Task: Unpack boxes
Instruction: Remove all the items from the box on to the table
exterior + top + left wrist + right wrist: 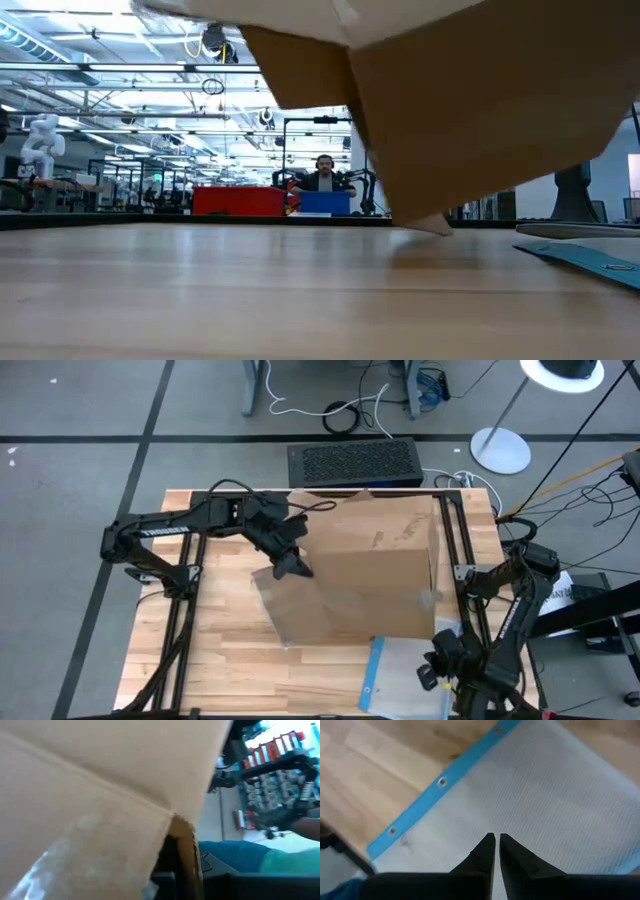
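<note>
The brown cardboard box [375, 565] fills the middle of the table and is tilted. In the low view most of its underside [480, 110] is off the table, with one low corner [420, 222] on the wood. My left gripper [297, 567] is at the box's left side, shut on a flap. My right gripper [495, 839] is shut and hangs near the table's front right, pointing down over a clear plastic pouch with a blue edge [555, 795]. I see no contact with the pouch, which lies flat on the table [405, 675]. My left gripper holds the box by the edge of a side flap [186, 851], whose corrugated edge runs down between the dark fingers. It comes in from the table's left, slanting a little downward. The box hangs tilted in this hold, with one low corner [420, 222] on the table.
A black grille-topped unit [352, 463] stands just beyond the table's far edge, with cables and a lamp base [500, 450] behind it. Bare wood [220, 650] lies at the front left. In the low view a person [323, 178] shows far off in the room.
</note>
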Robot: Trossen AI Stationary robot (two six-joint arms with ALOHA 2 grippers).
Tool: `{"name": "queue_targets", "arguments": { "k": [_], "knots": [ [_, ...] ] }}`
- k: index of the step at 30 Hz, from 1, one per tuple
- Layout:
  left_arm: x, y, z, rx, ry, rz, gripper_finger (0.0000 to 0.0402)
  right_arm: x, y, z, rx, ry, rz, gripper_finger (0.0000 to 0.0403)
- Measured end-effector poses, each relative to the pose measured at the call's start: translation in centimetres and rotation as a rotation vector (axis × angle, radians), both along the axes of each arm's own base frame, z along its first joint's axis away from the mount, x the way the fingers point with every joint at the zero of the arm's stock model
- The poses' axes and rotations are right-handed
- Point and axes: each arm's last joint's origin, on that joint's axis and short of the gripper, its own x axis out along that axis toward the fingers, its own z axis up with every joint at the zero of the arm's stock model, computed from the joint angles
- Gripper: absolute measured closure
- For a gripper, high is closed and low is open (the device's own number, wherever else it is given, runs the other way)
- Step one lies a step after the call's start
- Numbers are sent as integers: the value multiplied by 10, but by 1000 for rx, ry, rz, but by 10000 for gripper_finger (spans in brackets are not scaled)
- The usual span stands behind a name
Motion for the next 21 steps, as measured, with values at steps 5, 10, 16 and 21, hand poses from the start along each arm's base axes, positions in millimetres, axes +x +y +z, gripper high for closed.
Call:
{"name": "queue_targets", "arguments": {
  "k": [5, 10, 16, 21],
  "knots": [
    [-2, -2, -6, -25, 22, -32, 401, 5, -10, -6, -68, -7, -20, 385],
    [-3, -4, -25, -30, 82, -48, 401, 12, -22, 3, -108, -73, -49, 385],
    [-5, -5, -48, -22, 151, -86, 401, 15, -37, 22, -198, -237, -49, 385],
    [2, -6, -66, -35, 131, -116, 401, 20, -47, 38, -269, -322, -27, 385]
  ]
}}
